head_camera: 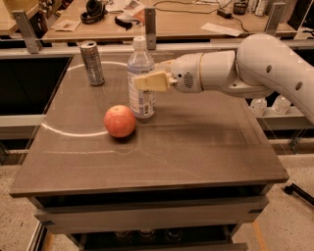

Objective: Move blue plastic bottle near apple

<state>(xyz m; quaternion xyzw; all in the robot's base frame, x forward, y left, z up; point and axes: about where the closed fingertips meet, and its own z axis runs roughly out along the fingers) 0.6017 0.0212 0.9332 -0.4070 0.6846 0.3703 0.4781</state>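
A silver can [92, 62] stands upright at the back left of a brown table [196, 147]. Behind it, a wooden desk [191, 22] carries headphones [93, 11] and papers [222, 28]. Two small bottles [258, 105] stand off to the table's right. The gripper [141, 80], closed on the blue plastic bottle [141, 100], is right of the can.

Soft overhead light, faint shadow under fingers [154, 81] clasping bottle [140, 63]

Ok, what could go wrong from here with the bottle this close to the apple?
1. The gripper is shut on the tall blue plastic bottle at mid-height; a crooked release could topple it.
2. The apple sits right beside the bottle's base; a nudge toward it may send it rolling across the table.
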